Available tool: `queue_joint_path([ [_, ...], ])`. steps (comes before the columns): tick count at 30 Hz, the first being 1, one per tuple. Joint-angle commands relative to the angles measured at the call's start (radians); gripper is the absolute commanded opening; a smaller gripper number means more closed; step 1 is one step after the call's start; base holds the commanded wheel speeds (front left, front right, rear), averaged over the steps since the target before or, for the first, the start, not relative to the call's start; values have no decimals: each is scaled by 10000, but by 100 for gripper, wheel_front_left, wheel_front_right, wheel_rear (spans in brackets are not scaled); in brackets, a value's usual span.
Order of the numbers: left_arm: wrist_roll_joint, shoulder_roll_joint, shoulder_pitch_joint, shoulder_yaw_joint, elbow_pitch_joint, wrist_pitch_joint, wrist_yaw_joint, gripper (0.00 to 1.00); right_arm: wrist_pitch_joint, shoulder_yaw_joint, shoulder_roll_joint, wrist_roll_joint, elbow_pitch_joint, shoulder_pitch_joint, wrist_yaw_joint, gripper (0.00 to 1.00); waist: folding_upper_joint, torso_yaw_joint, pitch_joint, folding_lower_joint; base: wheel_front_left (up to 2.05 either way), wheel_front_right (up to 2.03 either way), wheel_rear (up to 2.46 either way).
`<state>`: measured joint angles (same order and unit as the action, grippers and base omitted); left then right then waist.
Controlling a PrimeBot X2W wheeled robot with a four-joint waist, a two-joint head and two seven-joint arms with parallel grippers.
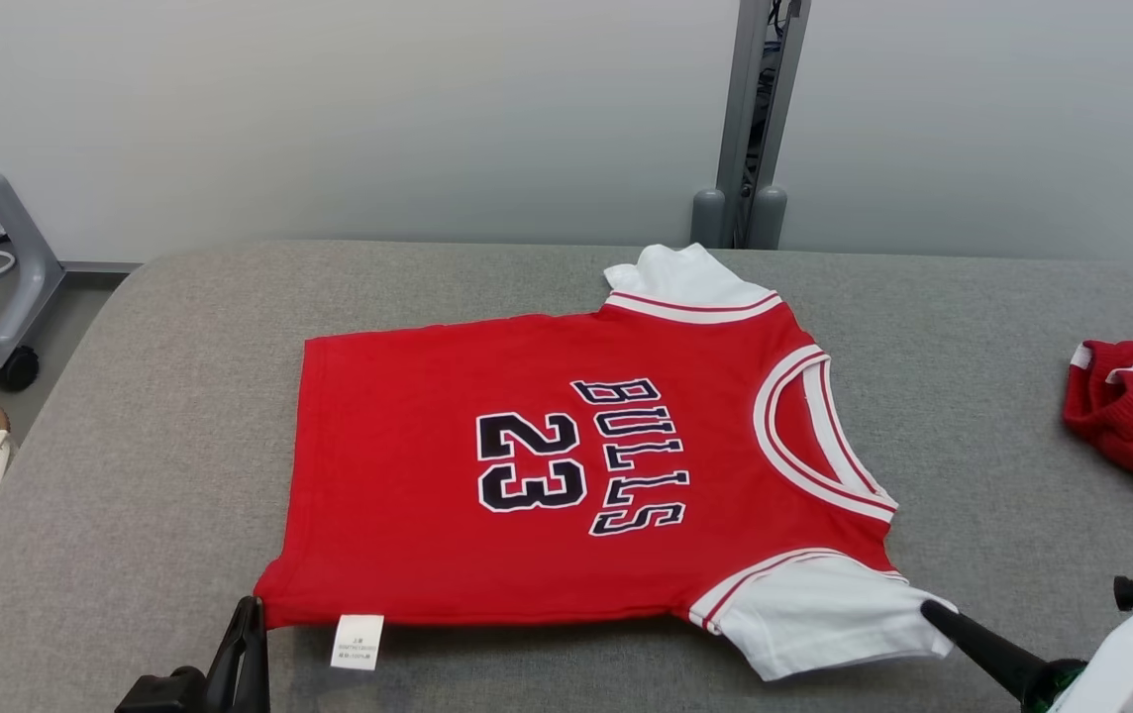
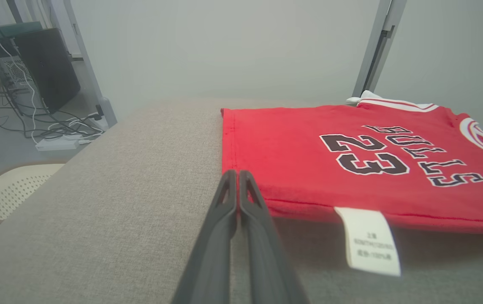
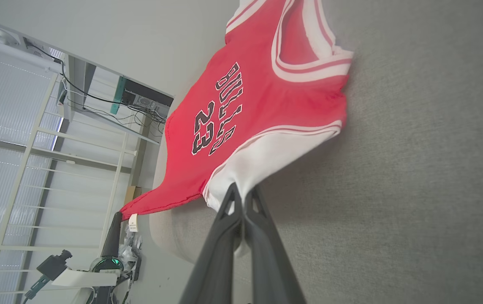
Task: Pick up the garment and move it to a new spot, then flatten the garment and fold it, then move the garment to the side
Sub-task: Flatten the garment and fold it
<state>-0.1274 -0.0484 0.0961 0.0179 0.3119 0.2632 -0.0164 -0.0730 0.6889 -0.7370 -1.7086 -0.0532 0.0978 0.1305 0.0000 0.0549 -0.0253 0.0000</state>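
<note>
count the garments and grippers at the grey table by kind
garments: 2 (jersey, crumpled red garment)
grippers: 2 (left gripper, right gripper)
total: 4

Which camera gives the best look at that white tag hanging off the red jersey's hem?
The left wrist view: the white tag hangs large below the hem of the red jersey, printed lines visible though too small to read. The head view shows it small at the near hem; the right wrist view shows a tiny speck.
</note>
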Motion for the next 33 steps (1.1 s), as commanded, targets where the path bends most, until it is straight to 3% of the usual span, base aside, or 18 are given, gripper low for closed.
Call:
queue_joint_path([
  [1, -102, -45, -255, 75, 146, 12, 57, 0, 154, 46, 3, -101, -172, 269, 6, 0, 0, -18, 64, 0, 0, 0, 0],
  [14, 41, -47, -1805, 40, 1195, 12, 15, 0, 591, 640, 439, -486, -1494, 2364, 6, 0, 0, -39, 1043, 0, 0, 0, 0],
  [33, 30, -47, -4087, -133, 2651, 12, 105, 0, 360, 2052, 1911, -804, -4780, 6296, 6, 0, 0, 218, 2364, 0, 0, 0, 0],
])
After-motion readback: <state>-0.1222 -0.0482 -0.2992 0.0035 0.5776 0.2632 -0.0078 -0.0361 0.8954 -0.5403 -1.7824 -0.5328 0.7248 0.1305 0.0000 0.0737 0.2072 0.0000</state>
